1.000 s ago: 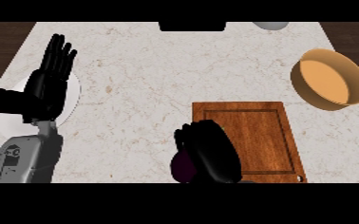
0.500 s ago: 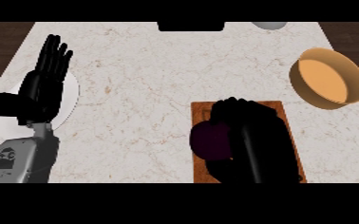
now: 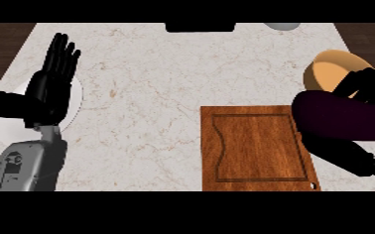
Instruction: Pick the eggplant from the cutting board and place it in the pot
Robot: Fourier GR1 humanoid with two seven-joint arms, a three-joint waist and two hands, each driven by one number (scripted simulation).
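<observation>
Eggplant [image 3: 333, 115] sits in your right hand [image 3: 344, 151], lifted clear of the cutting board [image 3: 256, 148] and carried to the right edge of the scene, just near the pot [image 3: 326, 69]. The dark purple body shows between black fingers [image 3: 359, 84] curled over its far side and more of the hand wrapped under its near side, so the hand is clamped around it. Your left hand [image 3: 55, 77] rests at the left edge, fingers straight and upright, holding nothing.

You are in the carry step: the pick looks done, the board is bare, and the placing is not yet made. The pot's tan interior shows only partly, its right portion hidden by your hand and the eggplant.

Next, you need to bring the eggplant farther away from you until it hangs over the pot's opening, not its near rim. Lower it inside before you let the fingers part. Watch the rim, as a long vegetable could catch on it and tip out.
</observation>
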